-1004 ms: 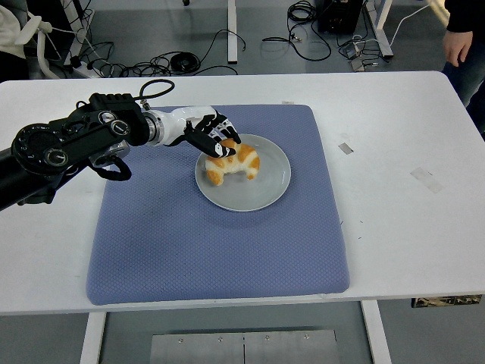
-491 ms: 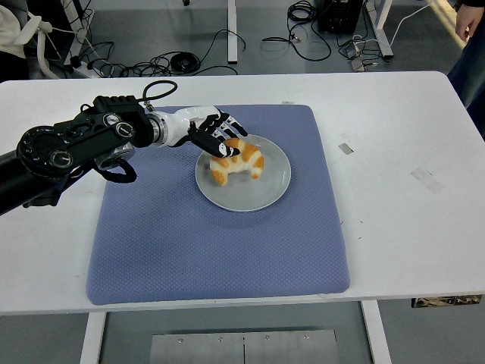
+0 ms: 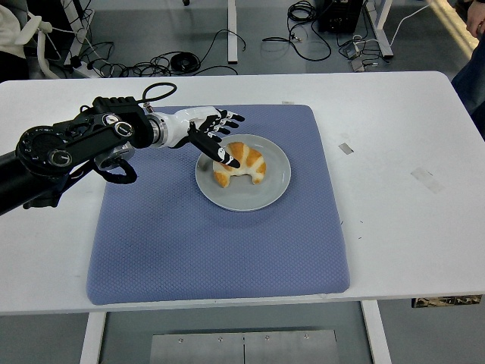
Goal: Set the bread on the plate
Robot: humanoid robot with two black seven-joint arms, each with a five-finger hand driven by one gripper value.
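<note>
A golden croissant point(image 3: 241, 163) lies on the grey plate point(image 3: 271, 184), near the plate's middle. The plate rests on the blue mat point(image 3: 216, 227). My left hand point(image 3: 217, 134) hovers over the plate's upper left rim with its fingers spread, holding nothing. One black thumb tip reaches down over the croissant's middle; the other fingers point right, above the bread. The black left arm comes in from the left edge. My right arm is out of view.
The white table point(image 3: 409, 136) extends right of the mat, with small tape pieces point(image 3: 345, 147) on it. A person's arm point(image 3: 474, 45) shows at the top right corner. Cables lie on the floor beyond the far edge.
The left hand's fingers have opened off the croissant and shifted slightly sideways. The croissant stays on the plate, having settled a little to the right.
</note>
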